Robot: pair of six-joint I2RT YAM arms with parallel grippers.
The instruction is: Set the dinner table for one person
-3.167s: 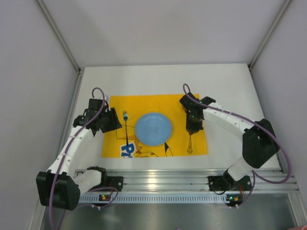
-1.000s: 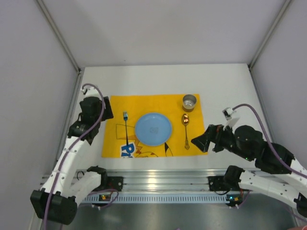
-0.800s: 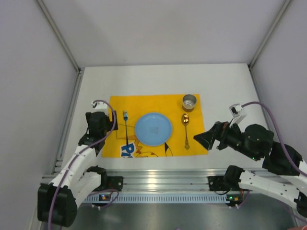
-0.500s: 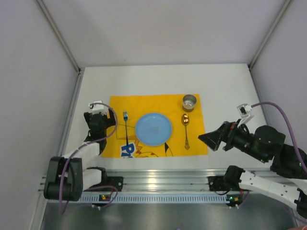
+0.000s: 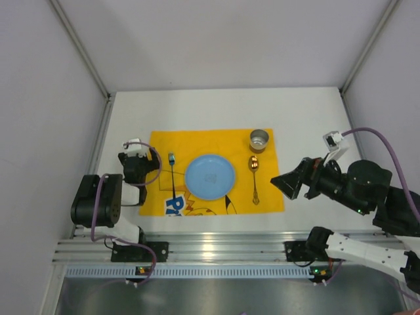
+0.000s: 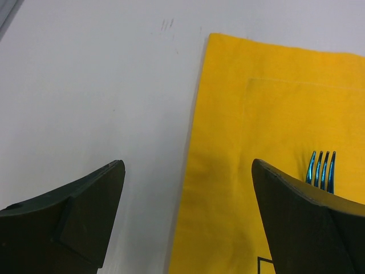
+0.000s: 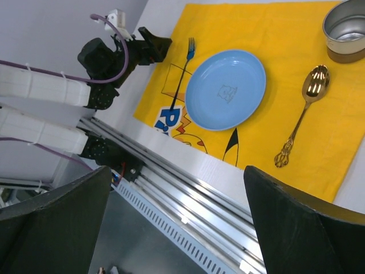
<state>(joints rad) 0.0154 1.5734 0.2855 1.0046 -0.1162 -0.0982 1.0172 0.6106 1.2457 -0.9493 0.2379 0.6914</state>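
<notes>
The white worktop [image 5: 223, 108] fills the floor of the booth, with grey walls [image 5: 39, 98] on the left, right and far sides and a metal rail [image 5: 216, 246] along its near edge. A yellow cloth [image 5: 210, 141] with a cartoon print lies flat on the worktop, nearer the rail than the far wall.

A round blue plate [image 5: 209, 176] sits in the middle of the cloth and covers part of the print. Left of the plate lies a blue fork [image 5: 172, 172], its tines pointing to the far side. Right of the plate lies a gold spoon [image 5: 254, 177], bowl end far and handle near. A small metal cup [image 5: 259, 140] stands upright at the far right corner of the cloth, just beyond the spoon's bowl.

The left arm is folded close to its base. The left fingers [image 6: 74, 211] are spread wide apart and hold nothing; one is over bare worktop, the other over the cloth beside the fork tines, with the cloth's left edge between them.

The right fingers [image 7: 296, 222] are also wide apart and empty. They hang raised off the near right corner of the cloth, and the right wrist camera looks back over the whole setting.
</notes>
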